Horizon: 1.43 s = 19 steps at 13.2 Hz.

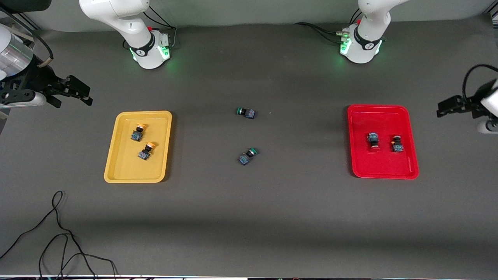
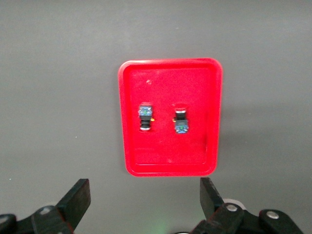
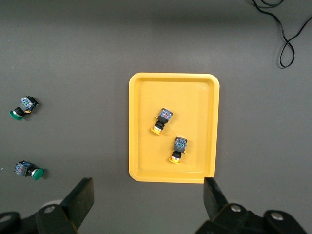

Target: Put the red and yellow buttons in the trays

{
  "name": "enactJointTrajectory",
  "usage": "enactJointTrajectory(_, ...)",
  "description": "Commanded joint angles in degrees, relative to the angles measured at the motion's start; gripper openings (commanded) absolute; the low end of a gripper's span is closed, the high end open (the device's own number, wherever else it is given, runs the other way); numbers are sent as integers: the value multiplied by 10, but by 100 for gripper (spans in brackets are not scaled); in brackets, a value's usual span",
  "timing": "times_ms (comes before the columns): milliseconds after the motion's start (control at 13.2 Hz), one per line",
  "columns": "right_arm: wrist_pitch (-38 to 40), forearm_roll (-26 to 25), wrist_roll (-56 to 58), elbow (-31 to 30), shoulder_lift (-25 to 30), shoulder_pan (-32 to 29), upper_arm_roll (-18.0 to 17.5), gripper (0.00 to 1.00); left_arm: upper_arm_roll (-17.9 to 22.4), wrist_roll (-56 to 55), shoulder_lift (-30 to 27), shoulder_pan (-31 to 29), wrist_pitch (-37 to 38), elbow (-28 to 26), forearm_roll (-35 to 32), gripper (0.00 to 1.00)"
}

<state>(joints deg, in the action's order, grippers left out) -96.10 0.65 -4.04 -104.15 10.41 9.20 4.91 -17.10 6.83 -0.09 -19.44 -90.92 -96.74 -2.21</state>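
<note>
Two yellow-capped buttons (image 1: pixel 137 132) (image 1: pixel 146 151) lie in the yellow tray (image 1: pixel 128 167) toward the right arm's end. Two red-capped buttons (image 1: pixel 373 141) (image 1: pixel 397 143) lie in the red tray (image 1: pixel 381 116) toward the left arm's end. My right gripper (image 1: pixel 86 97) is open and empty, up in the air off the yellow tray's outer end. Its wrist view shows the tray (image 3: pixel 195 97) and both buttons (image 3: pixel 161 120) (image 3: pixel 178 149). My left gripper (image 1: pixel 441 109) is open and empty, up off the red tray's outer end, and its wrist view shows the tray (image 2: pixel 170 83) and buttons (image 2: pixel 145 117) (image 2: pixel 181 122).
Two green-capped switches (image 1: pixel 246 112) (image 1: pixel 248 155) lie on the dark mat between the trays; they also show in the right wrist view (image 3: pixel 23 107) (image 3: pixel 28 169). A loose black cable (image 1: pixel 58 237) lies near the front camera at the right arm's end.
</note>
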Motion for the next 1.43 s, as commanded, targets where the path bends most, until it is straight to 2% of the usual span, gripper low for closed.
enactJointTrajectory(0,27,-9,10,28,-24,2,2,100,135,-16,-18,160,16,-4,12,100)
enactJointTrajectory(75,27,-9,10,29,-25,2,2,100,165,-27,-20,198,18,-4,12,100)
enactJointTrajectory(302,28,-9,11,27,-21,2,4,100,170,-54,-20,221,17,5,13,100)
enactJointTrajectory(604,39,-9,11,29,-21,2,4,100,172,-54,-12,215,19,20,40,100)
enactJointTrajectory(1358,34,-10,6,31,-21,1,4,100,172,-57,-11,216,21,19,37,100)
